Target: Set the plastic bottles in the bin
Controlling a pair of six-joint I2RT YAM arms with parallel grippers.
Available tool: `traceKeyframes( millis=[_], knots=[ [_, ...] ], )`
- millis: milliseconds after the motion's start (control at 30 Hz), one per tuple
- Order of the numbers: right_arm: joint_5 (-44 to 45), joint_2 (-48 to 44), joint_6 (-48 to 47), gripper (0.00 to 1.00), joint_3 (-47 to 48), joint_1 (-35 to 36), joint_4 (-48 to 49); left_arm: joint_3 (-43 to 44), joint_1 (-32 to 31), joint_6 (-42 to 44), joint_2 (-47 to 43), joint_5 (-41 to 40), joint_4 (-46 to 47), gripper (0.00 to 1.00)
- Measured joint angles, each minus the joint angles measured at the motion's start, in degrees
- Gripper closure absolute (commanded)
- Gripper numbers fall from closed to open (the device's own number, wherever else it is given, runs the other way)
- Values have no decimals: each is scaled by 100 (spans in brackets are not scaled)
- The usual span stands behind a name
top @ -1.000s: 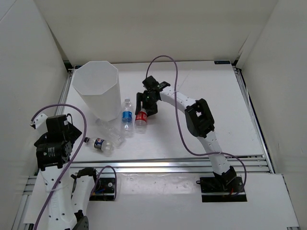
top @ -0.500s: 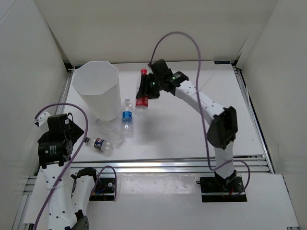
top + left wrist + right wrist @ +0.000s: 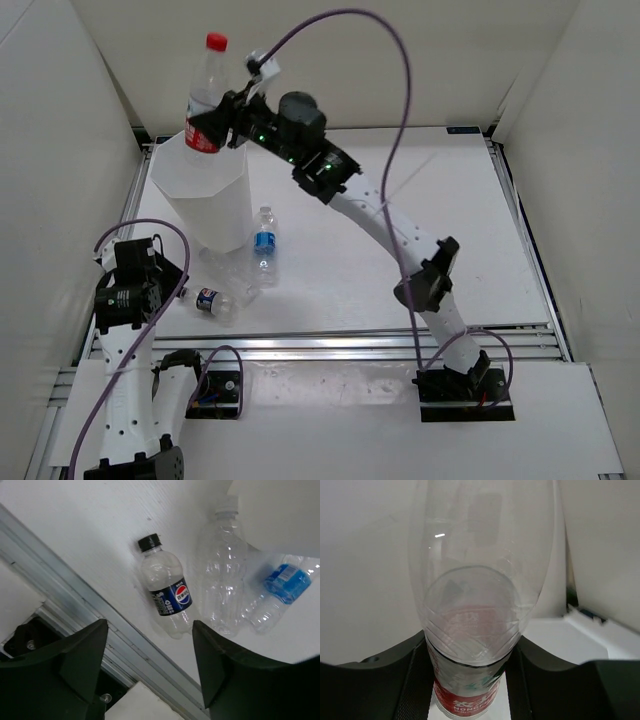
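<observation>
My right gripper (image 3: 222, 128) is shut on the red-label bottle (image 3: 205, 98) and holds it upright, red cap up, high over the open top of the white bin (image 3: 205, 190). In the right wrist view the bottle (image 3: 470, 630) fills the frame between the two pads. The blue-label bottle (image 3: 264, 240) lies right of the bin. The black-cap bottle (image 3: 207, 300) and the unlabelled bottle (image 3: 232, 277) lie in front of the bin. My left gripper (image 3: 150, 670) is open and empty, above the table at the cap end of the black-cap bottle (image 3: 167, 595), left of the unlabelled bottle (image 3: 222, 575) and the blue-label bottle (image 3: 282, 587).
White walls enclose the table on the left, back and right. An aluminium rail (image 3: 330, 345) runs along the table's near edge; it also shows in the left wrist view (image 3: 90, 625). Purple cables loop over both arms.
My right gripper has lifted the red-label bottle from the table beside the blue-label bottle, up and left to above the bin. The left arm has shifted a little.
</observation>
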Motion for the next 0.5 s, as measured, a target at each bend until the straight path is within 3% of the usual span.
traceKeyframes(
  millis=[33, 67, 100, 133, 167, 300, 400, 500],
  knots=[
    [-11, 184, -52, 47, -122, -26, 59, -57, 0, 11, 33, 96, 48, 16],
    [-50, 354, -90, 31, -236, -50, 37, -131, 0, 28, 39, 223, 127, 14],
    [-109, 577, -96, 8, -271, -81, -11, -203, 0, 48, 33, 321, 168, 10],
    [-195, 776, -103, 0, -273, -111, -79, -286, 0, 50, 9, 417, 219, 4],
    [-269, 909, -146, 0, -299, -138, -190, -398, 0, 59, -44, 514, 282, 0],
    [-282, 743, -271, 0, -713, -210, -678, -671, 0, 11, -350, 815, 291, 0],
    [-181, -55, -374, 0, -1261, -234, -820, -671, 0, -85, -507, 850, 326, 0],
    [-111, -824, -511, 0, -1038, -232, -855, -682, 0, -168, -470, 857, 367, 0]
  ],
)
